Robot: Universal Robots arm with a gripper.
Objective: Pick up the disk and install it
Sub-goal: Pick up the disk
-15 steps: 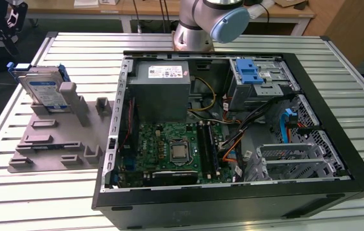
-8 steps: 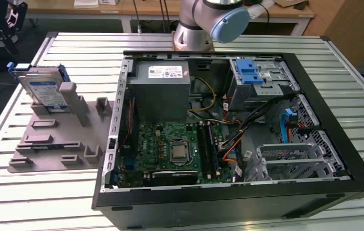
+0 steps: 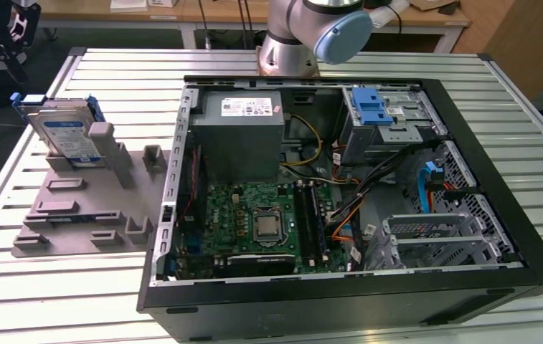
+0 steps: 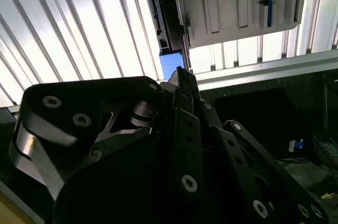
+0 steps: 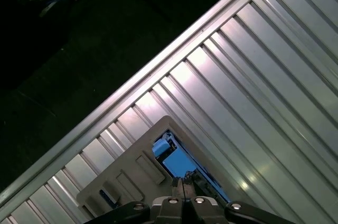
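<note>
The disk (image 3: 65, 132) is a silver-grey drive with a white-and-blue label and a blue bracket. It stands on edge in a grey holder (image 3: 79, 208) on the table, at the exterior view's left. My black gripper (image 3: 11, 68) hangs above and slightly behind it, apart from it. In both wrist views the fingertips sit pressed together, shut with nothing between them. The gripper (image 5: 181, 183) points toward the disk's blue top (image 5: 177, 160). In the second wrist view the gripper (image 4: 179, 73) ends just short of the disk's blue edge (image 4: 170, 64).
An open computer case (image 3: 463, 122) lies in the middle of the slatted metal table (image 3: 108, 79). Inside are a grey power-supply box (image 3: 242, 136), a motherboard (image 3: 252, 222) and a metal drive cage with a blue latch (image 3: 371, 107). The arm's base (image 3: 295, 36) stands behind the case.
</note>
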